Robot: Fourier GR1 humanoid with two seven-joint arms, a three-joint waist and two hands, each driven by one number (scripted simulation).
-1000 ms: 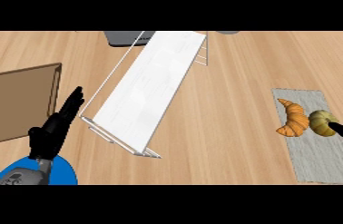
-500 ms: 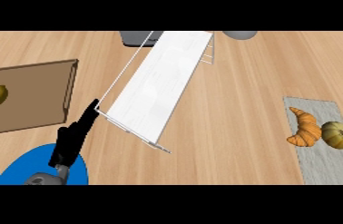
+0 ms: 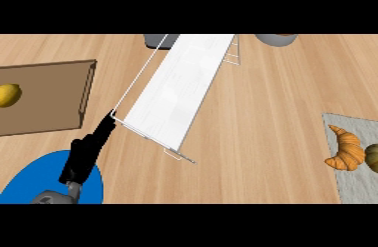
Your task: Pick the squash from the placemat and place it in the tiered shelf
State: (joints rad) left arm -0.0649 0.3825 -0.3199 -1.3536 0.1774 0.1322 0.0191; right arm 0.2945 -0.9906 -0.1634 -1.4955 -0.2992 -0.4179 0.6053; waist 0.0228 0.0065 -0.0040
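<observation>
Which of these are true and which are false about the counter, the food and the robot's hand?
1. A croissant lies on the placemat. True.
2. The lemon sits on the blue plate. False: it sits on the brown board; the blue plate is under the arm.
3. The left hand holds the squash. False: it holds nothing, its fingers straight, near the white shelf.
4. The squash is beside the croissant, at the view's right edge. True.
5. The right hand shows above the placemat. False: it is not in view.

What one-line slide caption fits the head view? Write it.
Left hand open beside the white shelf; squash and croissant wait on the placemat.
</observation>
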